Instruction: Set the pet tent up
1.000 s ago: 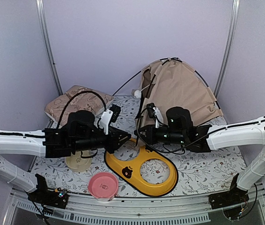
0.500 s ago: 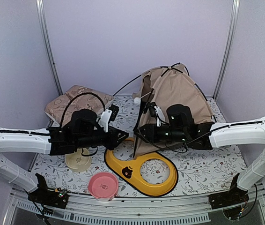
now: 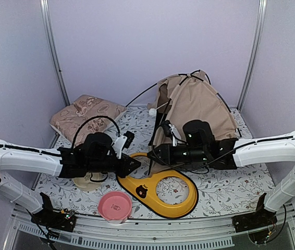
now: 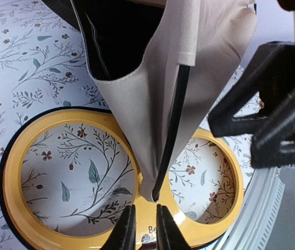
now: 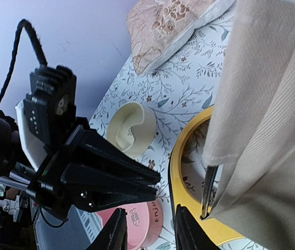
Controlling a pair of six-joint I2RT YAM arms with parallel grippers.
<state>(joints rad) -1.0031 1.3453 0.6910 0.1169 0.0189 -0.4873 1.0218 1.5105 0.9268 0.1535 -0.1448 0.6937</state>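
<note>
Pet tent [image 3: 199,107] stands right of centre on the desk [image 3: 225,190], back toward the wall. Its lower front corner, a black pole [image 4: 169,140] end in the hem, comes down over the middle bridge of a yellow two-ring bowl stand [image 3: 160,194].

Left jaws: a narrow slit between the fingertips [image 4: 125,232], nothing in it, just short of that corner. Right jaws: spread and empty, fingertips [image 5: 186,229] just beside the same corner.

Pink bowl [image 3: 114,205] sits at the near edge. Cream bowl [image 3: 86,182] is partly under the left arm. Floral pillow [image 3: 82,115] lies far left. White pom-pom [image 3: 152,111] dangles at the tent's left side.

Desk cloth is white with a leaf-sprig print. Walls are pale lilac, with metal uprights [image 3: 53,52].

Pink bowl lettering starts "Enj", the rest unclear. A bear face [image 3: 142,192] is on the stand.
</note>
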